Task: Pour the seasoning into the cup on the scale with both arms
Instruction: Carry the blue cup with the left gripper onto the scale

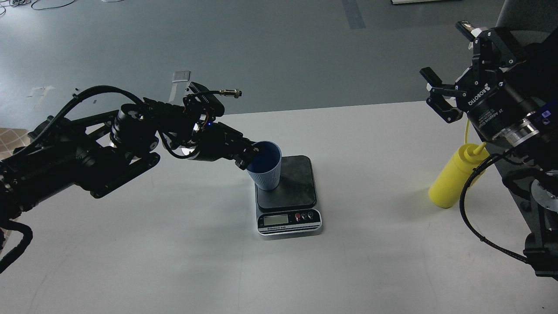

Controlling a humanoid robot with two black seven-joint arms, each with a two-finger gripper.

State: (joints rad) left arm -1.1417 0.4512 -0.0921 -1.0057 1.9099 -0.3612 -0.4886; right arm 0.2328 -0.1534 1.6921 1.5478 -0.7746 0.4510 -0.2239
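Note:
My left gripper (253,153) is shut on the left rim of the cup (266,171), a pale blue-grey ribbed tumbler. The cup is nearly upright over the left part of the scale's (291,183) dark platform; I cannot tell whether it touches it. The scale sits mid-table with its silver panel and display toward me. The seasoning (453,178), a yellow squeeze bottle, stands at the right of the table, partly behind my right arm's cable. My right gripper (449,65) is open and empty, raised well above and behind the bottle.
The white table (174,253) ends at its far edge just behind the scale; grey floor lies beyond. My right arm's body and cable (468,205) crowd the right edge beside the bottle.

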